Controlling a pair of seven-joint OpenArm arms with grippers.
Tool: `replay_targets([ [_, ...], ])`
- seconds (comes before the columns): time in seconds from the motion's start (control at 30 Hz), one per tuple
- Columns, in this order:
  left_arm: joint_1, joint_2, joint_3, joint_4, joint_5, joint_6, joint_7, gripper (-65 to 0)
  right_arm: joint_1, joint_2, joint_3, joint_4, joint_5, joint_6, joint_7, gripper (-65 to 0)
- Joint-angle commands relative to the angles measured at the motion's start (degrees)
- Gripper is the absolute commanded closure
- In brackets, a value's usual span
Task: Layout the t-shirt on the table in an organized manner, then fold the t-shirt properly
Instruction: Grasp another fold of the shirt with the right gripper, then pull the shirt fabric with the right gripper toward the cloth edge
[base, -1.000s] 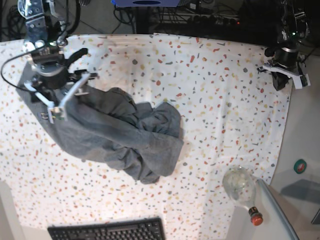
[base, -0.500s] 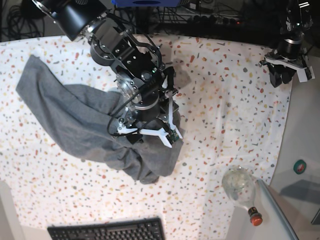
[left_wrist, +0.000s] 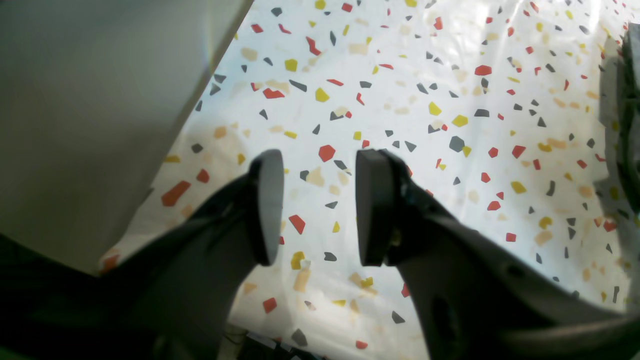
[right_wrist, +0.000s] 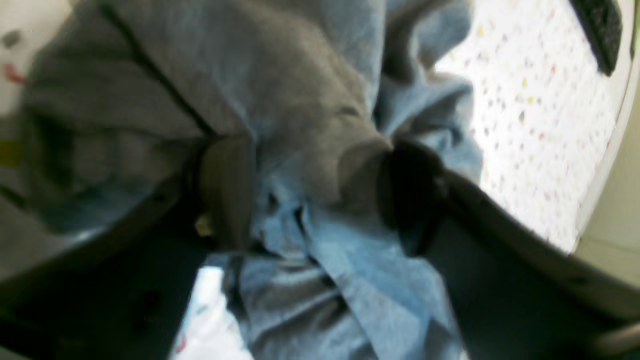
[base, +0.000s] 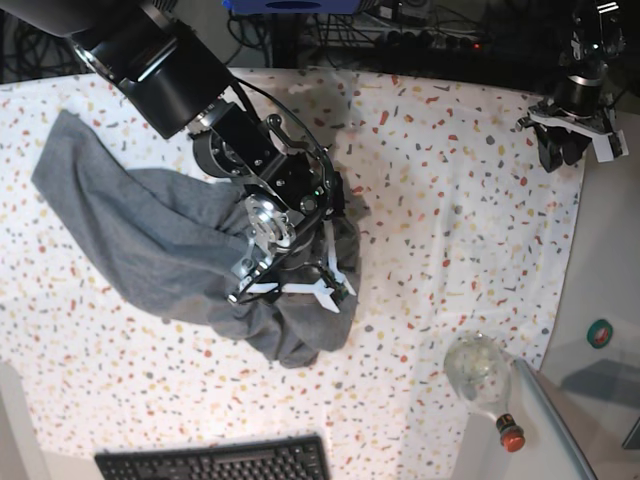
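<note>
Heather-grey cotton t-shirt (base: 170, 250) is lying bunched on your speckled white table (base: 450, 210) — nothing is laid out or folded yet. Your right gripper (right_wrist: 300, 192) is closing on a fold; your left gripper (left_wrist: 317, 207) is hovering parted, empty, at the far edge.

Even overhead light, soft wrist views.

Your base view is sharp and bright, with faint shadows under the t-shirt (base: 150, 250). Your right wrist view is blurred throughout, blown out white toward the table's (base: 450, 200) far edge; your left wrist's near fingers (left_wrist: 265, 205) are out of focus.
</note>
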Motion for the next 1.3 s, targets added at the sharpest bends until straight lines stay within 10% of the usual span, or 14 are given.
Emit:
replay_targets([
  [0.0, 0.05, -0.7, -0.48, 0.92, -0.29, -0.35, -1.33, -23.0, 0.48, -0.61, 0.14, 2.56, -0.85, -0.43, 1.09, -19.8],
  [0.07, -0.04, -0.7, -0.48, 0.83, -0.29, -0.35, -1.33, -23.0, -1.45, -0.43, 0.14, 6.08, -0.85, -0.43, 0.74, 0.0],
  [0.6, -7.69, 0.97, 5.94, -4.53, 13.08, -0.35, -1.24, -22.9, -27.56, 12.23, 15.0, 43.79, -0.77, -0.25, 1.0, 0.0],
  [1.13, -14.72, 1.41, 12.97, -4.53, 13.69, -0.35, -1.16, -22.9, -42.6, 12.58, 43.57, 44.32, -0.68, 0.1, 5.31, 0.0],
  [1.27, -15.43, 1.33, 12.97, -5.85, 13.6, -0.35, -1.24, -22.9, -38.29, 12.49, 47.88, 39.75, -0.68, 6.34, 5.49, 0.0],
])
